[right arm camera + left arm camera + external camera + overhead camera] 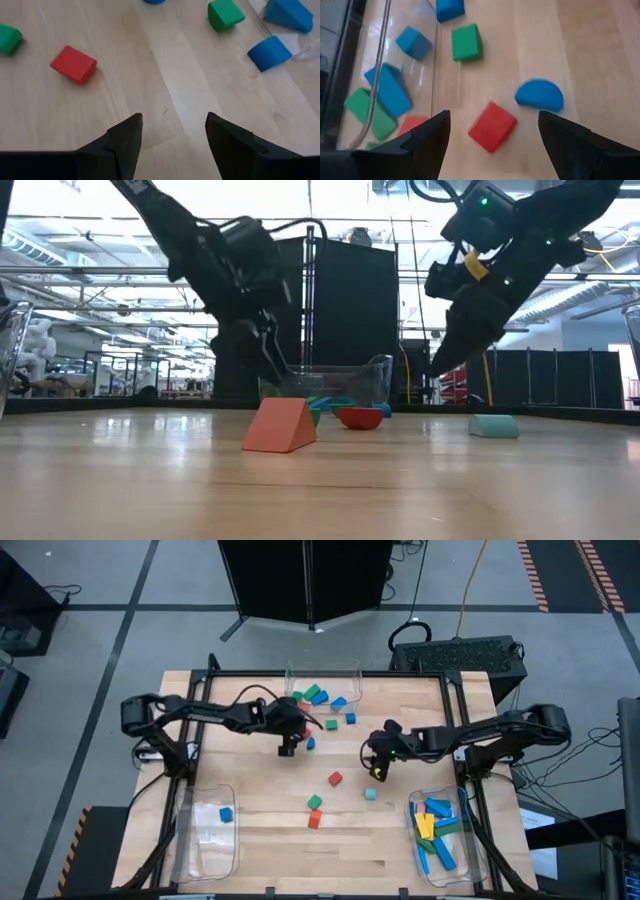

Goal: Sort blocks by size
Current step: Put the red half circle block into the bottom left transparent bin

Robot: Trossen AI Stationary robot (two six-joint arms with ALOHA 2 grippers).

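Observation:
Small blocks lie scattered on the wooden table: a red cube [491, 126], a blue half-round [539, 95] and a green cube [466, 43] ahead of my left gripper. Nearer the front lie a red block [334, 778], a green one [315, 801], an orange wedge [281, 425] and a cyan piece [370, 794]. My left gripper [288, 747] is open and empty above the table's middle, its fingers either side of the red cube's line without touching it. My right gripper [378, 770] is open and empty over bare wood right of centre.
A clear bin [322, 675] at the far edge holds several green, blue and red blocks. A clear bin [190, 840] at the near left holds a blue block [226, 812]. A clear bin [462, 840] at the near right holds several long bars.

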